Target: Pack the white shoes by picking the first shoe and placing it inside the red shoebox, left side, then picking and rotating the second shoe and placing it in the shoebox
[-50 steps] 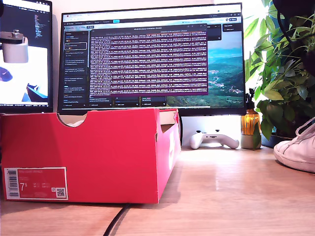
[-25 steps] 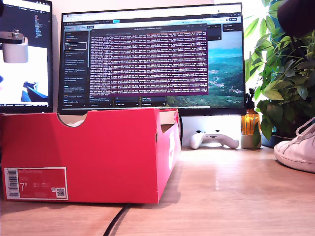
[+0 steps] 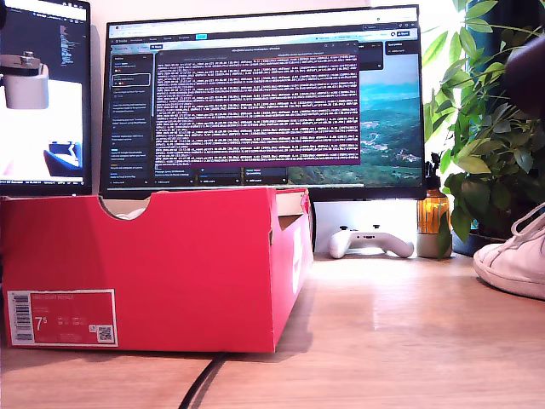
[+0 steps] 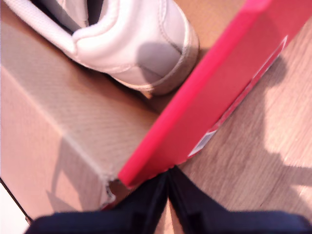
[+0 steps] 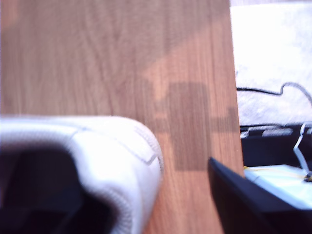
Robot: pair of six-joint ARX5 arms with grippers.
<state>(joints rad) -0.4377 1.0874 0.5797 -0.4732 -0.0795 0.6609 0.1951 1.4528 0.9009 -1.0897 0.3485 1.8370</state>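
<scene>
- Showing in the exterior view: box [image 3: 162,273] at the view's left, second shoe [image 3: 518,260] outside it on the table [image 3: 400,332] at the right.
- First wrist view: first shoe [image 4: 131,44] lies inside the box; my first gripper [image 4: 168,192] has its fingers pressed together, empty.
- Second wrist view: my second gripper hangs over the unpacked shoe; I cannot tell its jaw state.

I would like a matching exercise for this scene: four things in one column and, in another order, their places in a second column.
1. red shoebox
2. game controller
3. shoe on the desk
4. black cable

a. under the monitor
b. at the exterior view's right edge
c. at the exterior view's left, on the desk
d. running forward from under the box

Pairs: 1-c, 2-a, 3-b, 4-d
</scene>
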